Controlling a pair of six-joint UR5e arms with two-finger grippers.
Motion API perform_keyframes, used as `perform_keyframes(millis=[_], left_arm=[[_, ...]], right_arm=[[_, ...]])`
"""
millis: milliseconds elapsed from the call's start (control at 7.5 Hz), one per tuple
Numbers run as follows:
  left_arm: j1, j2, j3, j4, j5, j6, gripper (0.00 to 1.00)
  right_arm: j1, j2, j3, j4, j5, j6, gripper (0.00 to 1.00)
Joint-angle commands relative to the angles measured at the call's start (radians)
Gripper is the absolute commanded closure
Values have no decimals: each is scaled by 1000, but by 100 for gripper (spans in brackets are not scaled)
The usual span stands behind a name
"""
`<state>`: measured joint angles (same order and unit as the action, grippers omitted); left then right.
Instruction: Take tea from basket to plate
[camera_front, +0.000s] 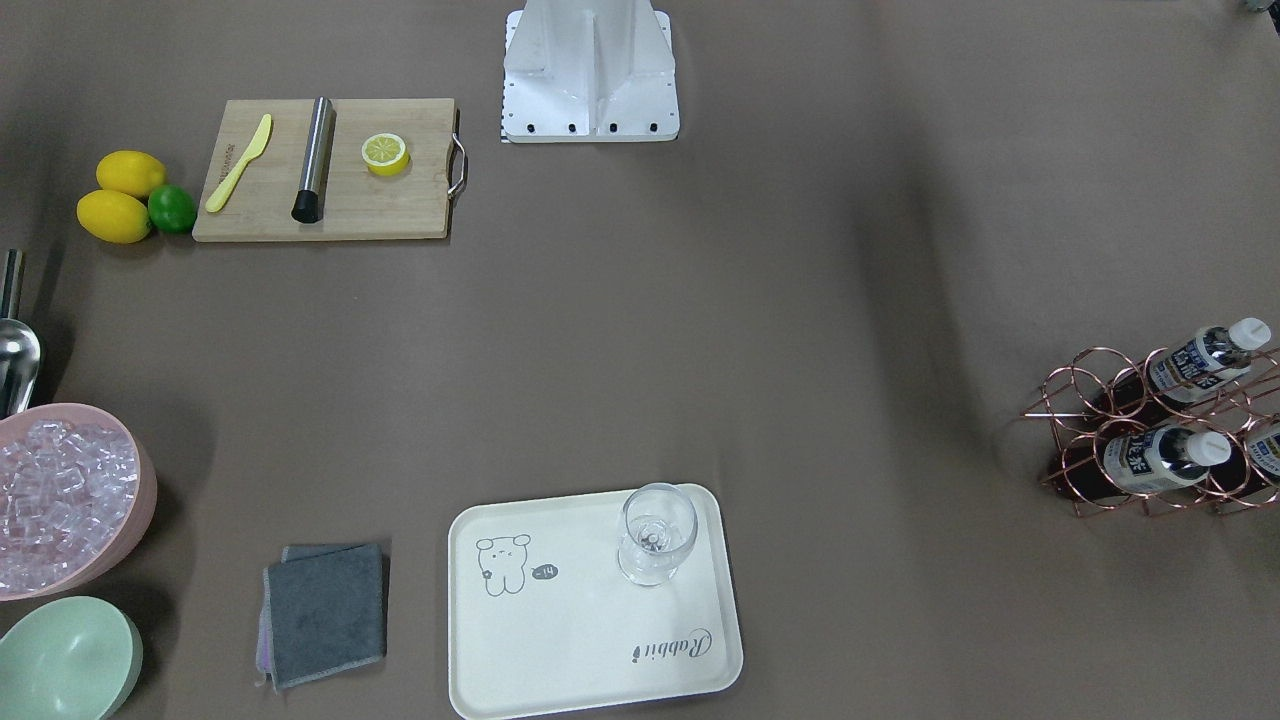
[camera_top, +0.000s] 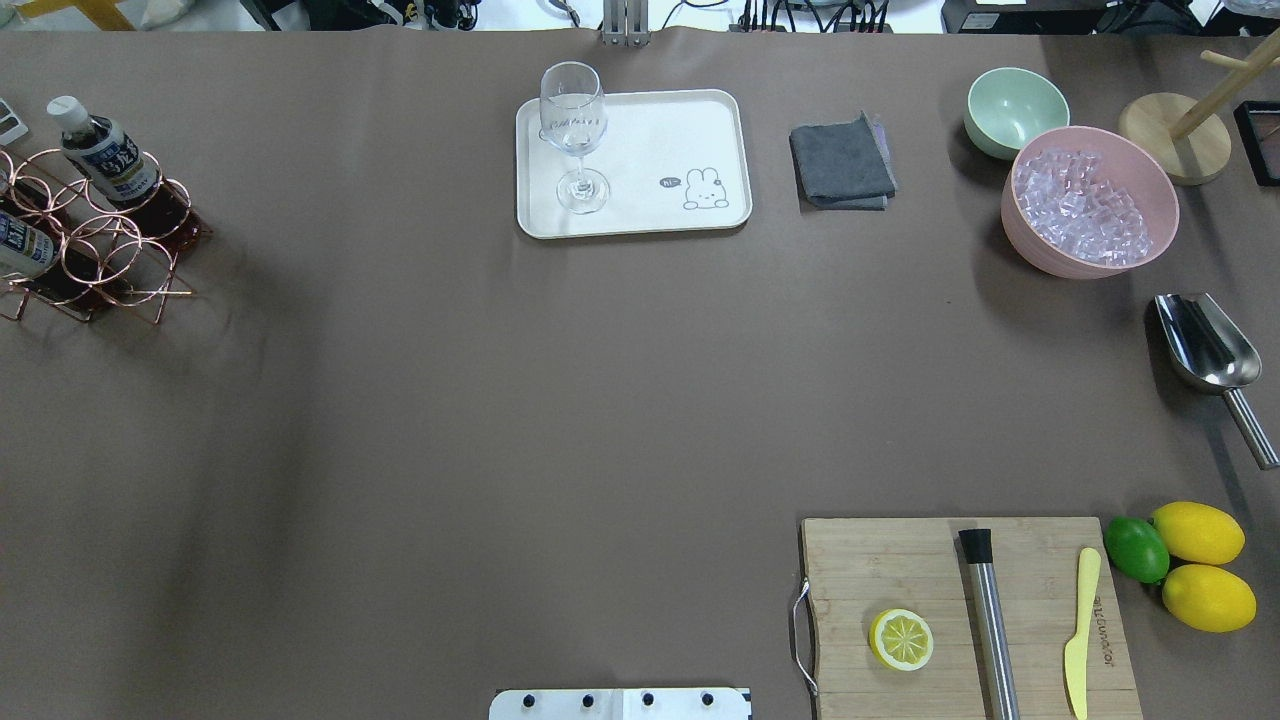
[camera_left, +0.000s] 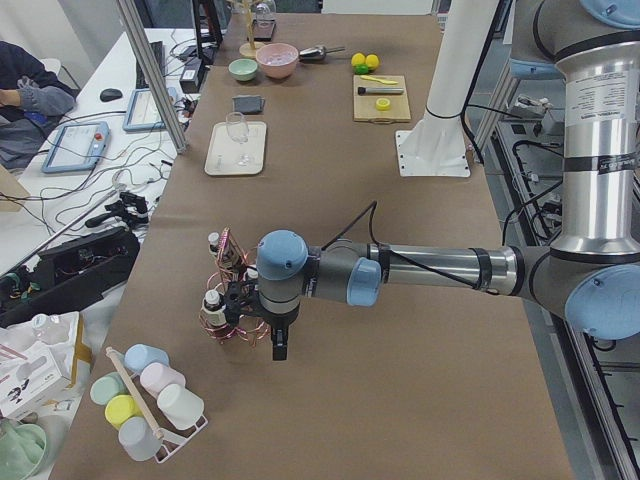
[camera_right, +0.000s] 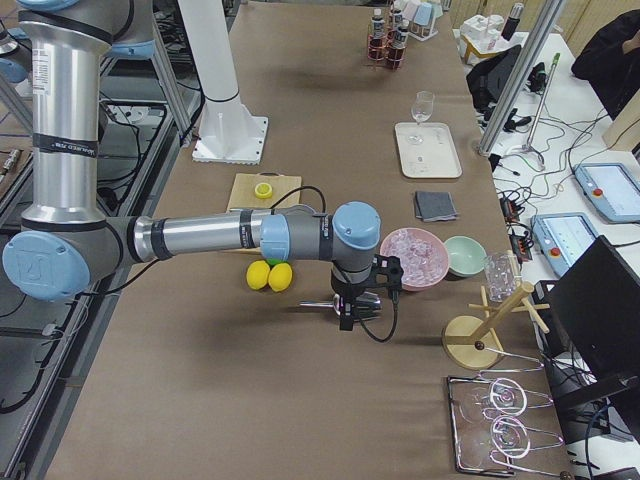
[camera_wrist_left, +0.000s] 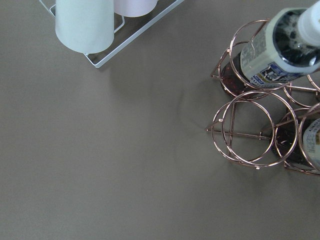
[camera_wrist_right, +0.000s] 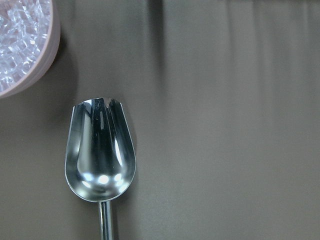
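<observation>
Three tea bottles stand in the copper wire basket (camera_front: 1120, 420) at the table's end on my left; they are side by side on one level. The basket (camera_top: 110, 250) and a bottle (camera_top: 105, 150) also show overhead, and the left wrist view looks down on the basket (camera_wrist_left: 235, 133) and a bottle (camera_wrist_left: 280, 55). The cream plate (camera_front: 560, 640) is across the table. My left gripper (camera_left: 277, 345) hangs close beside the basket (camera_left: 225, 300); I cannot tell whether it is open. My right gripper (camera_right: 345, 318) hovers over the scoop; I cannot tell its state.
A stemmed glass (camera_front: 655, 535) stands on the plate. A grey cloth (camera_top: 842, 162), green bowl (camera_top: 1015, 110), pink ice tub (camera_top: 1090, 200), metal scoop (camera_top: 1205, 350), cutting board (camera_top: 960, 600) and lemons (camera_top: 1200, 565) fill my right side. A cup rack (camera_wrist_left: 85, 25) stands near the basket.
</observation>
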<state>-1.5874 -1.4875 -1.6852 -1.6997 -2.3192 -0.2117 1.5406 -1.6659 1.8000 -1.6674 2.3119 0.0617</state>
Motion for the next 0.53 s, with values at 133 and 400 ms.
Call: perform_keyframes(millis=[133, 400], left_arm=[[0, 3, 2, 0, 0, 0, 2], [-2, -2, 7, -3, 3, 0, 2]], right_arm=[[0, -5, -2, -6, 8, 0, 0], [0, -3, -1, -6, 8, 0, 0]])
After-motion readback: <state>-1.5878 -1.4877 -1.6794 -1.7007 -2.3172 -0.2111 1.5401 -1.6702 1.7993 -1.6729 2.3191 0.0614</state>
